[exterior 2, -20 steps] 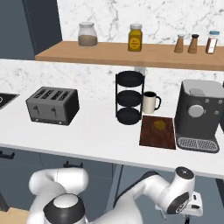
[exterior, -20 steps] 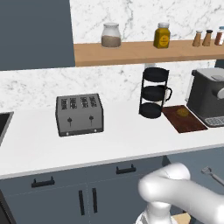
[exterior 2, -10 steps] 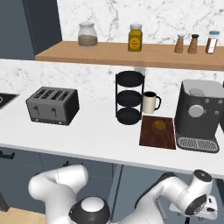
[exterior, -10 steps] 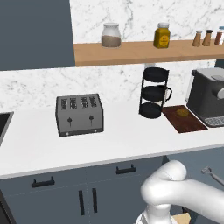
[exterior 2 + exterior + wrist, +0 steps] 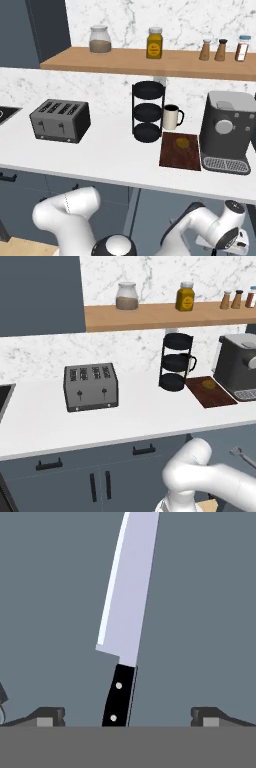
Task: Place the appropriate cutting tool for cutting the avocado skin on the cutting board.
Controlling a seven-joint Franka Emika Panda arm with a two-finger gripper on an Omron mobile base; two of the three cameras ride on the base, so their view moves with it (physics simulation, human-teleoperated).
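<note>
Below, knife (image 5: pixel 125 617) lengthwise between wide-open, empty jaws, blade pointing away, handle nearest the camera.

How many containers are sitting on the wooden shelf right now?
5: a glass jar at the left, an amber jar mid-shelf, and three small shakers at the right end. More may sit out of view.

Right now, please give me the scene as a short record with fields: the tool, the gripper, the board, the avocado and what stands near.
tool: knife, black handle with two rivets, long pale blade, lying on a flat grey surface
gripper: gripper, open, tips wide apart on either side of the knife handle, not touching it
cutting board: cutting board, flat on the white counter
avocado: avocado, on the cutting board
neighbours: coffee machine at one side, black tiered rack and mug at the other
task state: knife not yet lifted
</note>
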